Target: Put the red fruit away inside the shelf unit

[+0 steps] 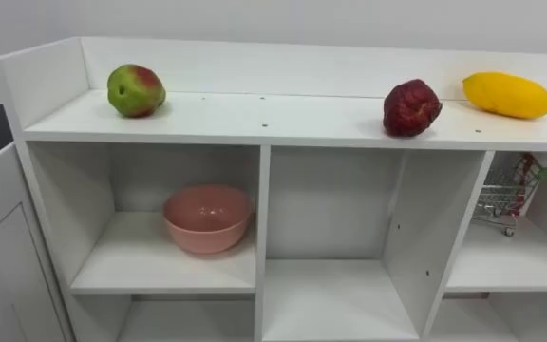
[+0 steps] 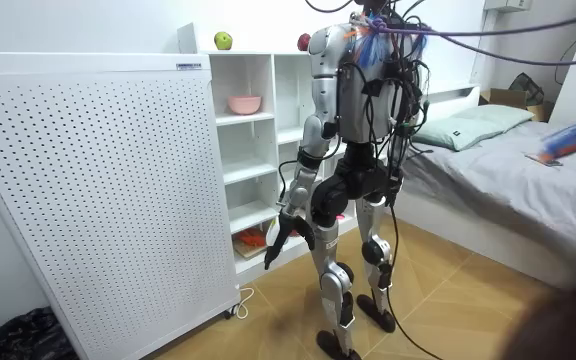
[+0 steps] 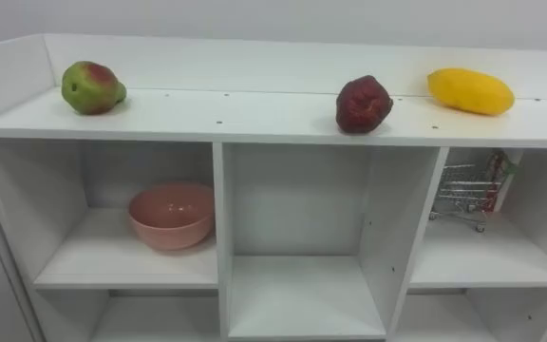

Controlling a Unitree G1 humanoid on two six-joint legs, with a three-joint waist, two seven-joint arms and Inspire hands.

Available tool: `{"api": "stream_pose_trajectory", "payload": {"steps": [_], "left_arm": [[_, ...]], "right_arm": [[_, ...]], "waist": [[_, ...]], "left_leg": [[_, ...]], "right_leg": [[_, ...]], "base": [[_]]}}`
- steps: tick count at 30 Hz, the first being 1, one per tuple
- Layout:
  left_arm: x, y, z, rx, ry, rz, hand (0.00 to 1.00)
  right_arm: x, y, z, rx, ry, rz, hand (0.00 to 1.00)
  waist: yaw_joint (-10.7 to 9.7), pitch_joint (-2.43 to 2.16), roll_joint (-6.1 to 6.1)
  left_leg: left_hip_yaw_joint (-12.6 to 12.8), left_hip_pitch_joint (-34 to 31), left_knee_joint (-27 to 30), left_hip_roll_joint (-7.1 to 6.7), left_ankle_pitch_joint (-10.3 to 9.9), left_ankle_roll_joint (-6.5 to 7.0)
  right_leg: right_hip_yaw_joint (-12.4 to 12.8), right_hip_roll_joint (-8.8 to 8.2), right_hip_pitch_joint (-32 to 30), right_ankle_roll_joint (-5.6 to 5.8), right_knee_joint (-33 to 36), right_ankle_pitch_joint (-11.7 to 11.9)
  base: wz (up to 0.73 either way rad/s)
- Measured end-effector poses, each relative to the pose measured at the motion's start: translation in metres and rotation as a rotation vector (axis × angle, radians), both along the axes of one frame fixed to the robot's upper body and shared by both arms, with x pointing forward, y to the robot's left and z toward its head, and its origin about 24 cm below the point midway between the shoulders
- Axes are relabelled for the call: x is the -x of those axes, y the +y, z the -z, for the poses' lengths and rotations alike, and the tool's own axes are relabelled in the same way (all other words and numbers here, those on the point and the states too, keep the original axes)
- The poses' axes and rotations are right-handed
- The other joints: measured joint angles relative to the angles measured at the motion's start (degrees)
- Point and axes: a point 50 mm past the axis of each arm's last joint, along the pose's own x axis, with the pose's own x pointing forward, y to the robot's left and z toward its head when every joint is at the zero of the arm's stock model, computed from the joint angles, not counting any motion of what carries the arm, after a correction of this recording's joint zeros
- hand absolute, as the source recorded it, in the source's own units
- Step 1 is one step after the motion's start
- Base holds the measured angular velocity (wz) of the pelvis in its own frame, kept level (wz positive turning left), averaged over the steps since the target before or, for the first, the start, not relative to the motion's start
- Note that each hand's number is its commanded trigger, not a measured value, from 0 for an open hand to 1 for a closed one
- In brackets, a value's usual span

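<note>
My left hand (image 2: 280, 232) hangs low, just before the shelf (image 1: 283, 122). Well above it, along the shelf's top, I see the left fruit (image 1: 136, 90) far from the other two. The middle fruit (image 1: 410, 107) and right fruit (image 1: 507, 95) lie near each other. Above the hand, a bowl (image 1: 207, 218) sits in the upper left compartment and a cart (image 1: 509, 195) in the upper right.

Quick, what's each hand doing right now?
Left hand: open, hanging empty at the robot's side.
Right hand: cannot be told.
</note>
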Motion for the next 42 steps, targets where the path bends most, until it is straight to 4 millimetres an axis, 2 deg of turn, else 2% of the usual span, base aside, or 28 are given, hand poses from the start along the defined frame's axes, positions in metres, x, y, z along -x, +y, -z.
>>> {"api": "stream_pose_trajectory", "payload": {"steps": [6,12,16,19,22,24,26,27,29,30,32,33,35,36,41,42], "left_arm": [[0.001,0.000,0.000,0.003,-0.001,-0.004,0.00],[-0.002,0.000,0.000,-0.006,-0.031,-0.010,0.00],[-0.004,0.004,-0.002,-0.013,-0.061,-0.052,0.00],[0.001,0.009,-0.003,-0.015,-0.070,-0.081,0.00],[0.006,0.012,-0.004,-0.020,-0.076,-0.105,0.00],[0.009,0.015,-0.005,-0.027,-0.085,-0.109,0.00],[0.016,0.019,-0.006,-0.045,-0.089,-0.119,0.00],[0.016,0.020,-0.007,-0.049,-0.094,-0.119,0.00],[0.020,0.023,-0.009,-0.059,-0.093,-0.121,0.00],[0.020,0.023,-0.009,-0.060,-0.094,-0.121,0.00],[0.022,0.023,-0.009,-0.065,-0.090,-0.122,0.00],[0.022,0.023,-0.009,-0.068,-0.092,-0.121,0.00],[0.020,0.021,-0.009,-0.070,-0.101,-0.103,0.00],[0.020,0.020,-0.009,-0.068,-0.100,-0.099,0.00],[0.020,0.017,-0.008,-0.061,-0.095,-0.083,0.00],[0.021,0.017,-0.008,-0.059,-0.093,-0.083,0.00]], "right_arm": [[0.001,0.000,0.000,0.004,-0.001,0.023,0.00],[0.013,0.003,0.002,-0.017,-0.010,0.240,0.00],[0.014,-0.004,0.001,-0.025,-0.042,0.411,0.00],[0.002,-0.013,-0.004,-0.001,-0.110,0.521,0.00],[-0.030,-0.026,-0.015,0.041,-0.241,0.591,0.00],[-0.051,-0.037,-0.026,0.078,-0.341,0.645,0.00],[-0.085,-0.056,-0.054,0.150,-0.528,0.673,0.00],[-0.092,-0.061,-0.062,0.169,-0.574,0.674,0.00],[-0.122,-0.073,-0.098,0.239,-0.761,0.661,0.00],[-0.128,-0.075,-0.107,0.259,-0.800,0.645,0.00],[-0.147,-0.080,-0.140,0.353,-0.939,0.585,0.00],[-0.151,-0.080,-0.147,0.377,-0.968,0.571,0.00],[-0.163,-0.077,-0.173,0.452,-1.074,0.528,0.00],[-0.165,-0.076,-0.179,0.468,-1.101,0.514,0.00],[-0.183,-0.057,-0.245,0.559,-1.389,0.407,0.00],[-0.186,-0.054,-0.251,0.558,-1.419,0.404,0.00]], "waist": [[0.1,0.07,0.12],[-0.2,0.19,0.09],[-0.4,0.16,-0.12],[-0.5,0.25,-1.04],[-0.7,0.49,-1.13],[-0.6,0.35,-1.48],[-0.9,0.34,-1.31],[-1.1,0.31,-1.36],[-1.0,0.24,-1.42],[-1.0,0.18,-1.32],[-0.4,-0.06,-1.39],[-0.4,-0.13,-1.53],[-0.2,0.00,-1.95],[-0.2,0.01,-1.95],[0.0,0.00,-1.88],[0.0,-0.02,-1.85]], "left_leg": [[0.0,0.1,0.0,0.00,0.0,0.00],[0.0,-0.1,-0.3,0.00,0.0,0.00],[0.0,0.0,-0.4,-0.01,0.0,0.00],[0.1,0.3,-0.2,-0.08,0.0,0.01],[0.0,0.5,-0.2,-0.15,0.0,0.02],[0.0,0.5,-0.2,-0.15,0.0,0.02],[-0.2,0.2,-0.1,-0.15,0.0,0.02],[-0.1,0.1,-0.1,-0.15,0.0,0.02],[-0.1,-0.5,0.0,-0.15,0.0,0.03],[-0.2,-0.7,0.1,-0.16,0.0,0.03],[-0.1,-0.8,0.5,-0.19,0.0,0.03],[-0.1,-0.8,0.5,-0.17,0.0,0.02],[-0.1,-0.5,0.5,-0.15,0.0,0.02],[-0.1,-0.5,0.5,-0.15,0.0,0.02],[0.0,-1.0,0.5,-0.12,0.0,0.02],[0.0,-1.0,0.5,-0.11,0.0,0.02]], "right_leg": [[0.9,0.13,-0.2,0.00,0.0,0.0],[1.1,0.22,-0.5,0.00,0.0,0.0],[1.1,0.24,-0.5,0.00,0.0,0.0],[1.6,0.24,-0.2,0.00,0.1,0.0],[1.8,0.18,-0.2,0.01,0.1,0.0],[1.6,0.18,-0.4,0.02,0.1,0.0],[1.5,0.18,-0.6,0.02,0.1,0.0],[1.5,0.18,-0.7,0.02,0.1,0.0],[1.5,0.19,-1.1,0.02,0.2,0.0],[1.6,0.18,-1.2,0.02,0.1,0.0],[1.7,0.18,-1.3,0.01,0.2,0.0],[1.7,0.18,-1.3,0.01,0.2,0.0],[1.6,0.17,-1.2,0.01,0.2,0.0],[1.6,0.17,-1.1,0.01,0.2,0.0],[1.5,0.17,-1.7,0.01,0.3,0.0],[1.5,0.17,-1.6,0.01,0.3,0.0]], "base": [[-0.03],[-0.02],[-0.01],[-0.05],[-0.06],[0.00],[0.00],[0.05],[0.00],[0.00],[0.00],[0.00],[0.00],[0.00],[-0.03],[0.00]]}}
